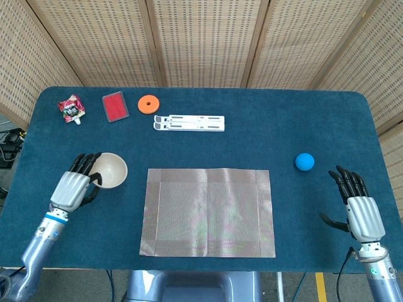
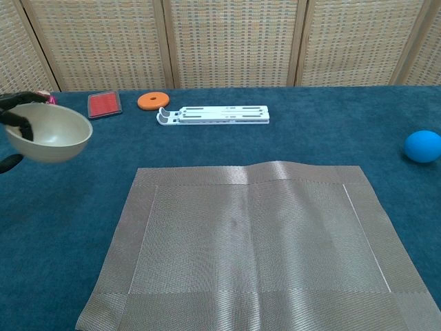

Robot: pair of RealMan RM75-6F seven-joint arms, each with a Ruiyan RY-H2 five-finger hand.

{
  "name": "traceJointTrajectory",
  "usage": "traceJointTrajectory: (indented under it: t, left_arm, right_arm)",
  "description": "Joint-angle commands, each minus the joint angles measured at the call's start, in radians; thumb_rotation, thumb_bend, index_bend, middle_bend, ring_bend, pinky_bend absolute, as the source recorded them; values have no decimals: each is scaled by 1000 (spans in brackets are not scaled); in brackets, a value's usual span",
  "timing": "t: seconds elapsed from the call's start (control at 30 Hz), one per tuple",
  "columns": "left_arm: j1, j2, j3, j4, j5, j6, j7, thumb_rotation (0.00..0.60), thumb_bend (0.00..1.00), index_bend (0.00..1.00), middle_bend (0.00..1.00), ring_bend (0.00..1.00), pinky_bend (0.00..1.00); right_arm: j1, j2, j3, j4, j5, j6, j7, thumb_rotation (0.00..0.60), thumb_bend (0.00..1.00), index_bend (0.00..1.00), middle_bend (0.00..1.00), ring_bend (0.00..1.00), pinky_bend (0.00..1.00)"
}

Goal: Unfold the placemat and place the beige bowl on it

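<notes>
- Head view: one woven, grey-brown rectangular placemat lies unfolded and flat on the blue, felt-like table, at its near middle.
- One smooth, round beige bowl is held off the table just beside the placemat's far left corner, apart from it, gripped at its left rim by the left hand, whose dark fingers hook over the edge.
- At the near right edge, the right hand holds nothing; its fingers are straight and fanned apart.
- One glossy blue ball lies between that hand and the placemat.
- Along the far side of the table: one crinkled red packet, one flat red rectangular case, one orange ring-shaped disc, one long white slotted plastic stand.
- Chest view: the bowl shows at the left, its hollow matte and bare, dark fingers over its left rim; it is raised off the table.
- The placemat fills the foreground, with a plain border band and a slight ripple at its far edge.
- The ball, stand, disc and case show again; the right hand is out of this view.
</notes>
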Motion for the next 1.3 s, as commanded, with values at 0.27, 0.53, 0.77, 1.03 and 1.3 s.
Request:
traceJointTrajectory:
  t: [0.27,0.53,0.77,1.03,1.3]
  left_arm:
    - [-178,-125,-82,-154,-4,-138,214,600,539,822,20,0,0]
    - [-282,-358,-79,-98,-53,-258,324,600,538,821,25,0,0]
    - [-314,-480,-57,-26,-109,-315,383,600,439,722,5,0,0]
    - [-326,-445,-49,-67,-219,-377,478,600,1,196,0,0,0]
    - [-265,-281,-53,-241,-252,-271,473,600,0,0,0,0,0]
  right_arm:
    - [3,9,22,18,37,-14,38,600,307,117,0,0,0]
    - [9,12,34,41,69,-40,72,600,307,117,0,0,0]
    - [14,14,45,55,91,-58,97,600,305,117,0,0,0]
    - [16,14,43,57,93,-69,104,600,303,117,0,0,0]
    - [14,8,37,50,76,-56,74,600,302,117,0,0,0]
